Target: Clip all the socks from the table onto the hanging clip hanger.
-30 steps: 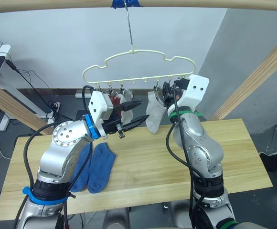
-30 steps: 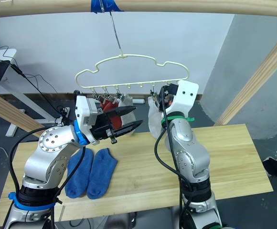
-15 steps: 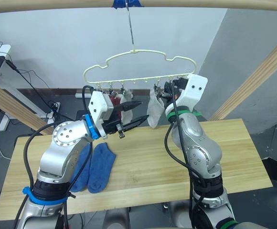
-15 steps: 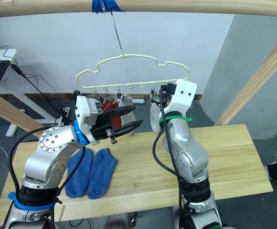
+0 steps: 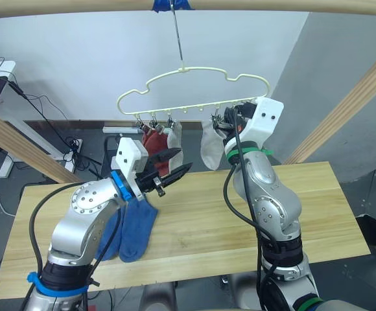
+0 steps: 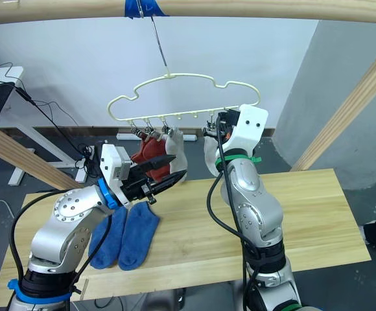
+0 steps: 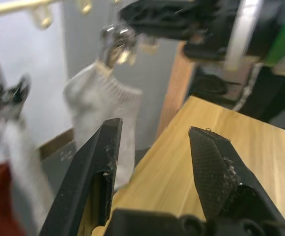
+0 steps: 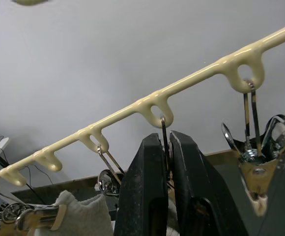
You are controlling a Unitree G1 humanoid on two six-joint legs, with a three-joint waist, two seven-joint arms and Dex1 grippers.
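R gripper (image 8: 164, 162) is raised to the clip hanger (image 5: 194, 72), its two black fingers (image 8: 145, 196) clenched on the wire of a metal clip (image 8: 164, 132) hanging from the hanger's lower bar; a light grey sock (image 5: 211, 146) hangs just below that spot. L gripper (image 5: 172, 172) hovers lower, above the table (image 5: 227, 214), fingers apart w/ nothing between them, pointing toward the hanging socks. Left of the grey sock, a brick red sock (image 5: 154, 139) and a second light grey sock (image 5: 174, 135) hang side by side from clips on the hanger's left half; a further red one behind them can't be told for sure. An empty clip (image 8: 263, 147) dangles near the R gripper. Two blue socks (image 5: 136, 227) lie side by side on the table's left part, partly under the L arm. Hanger's thin hook (image 5: 176, 35) runs up to a wooden crossbar (image 5: 272, 5) w/ blue tape (image 5: 171, 4).
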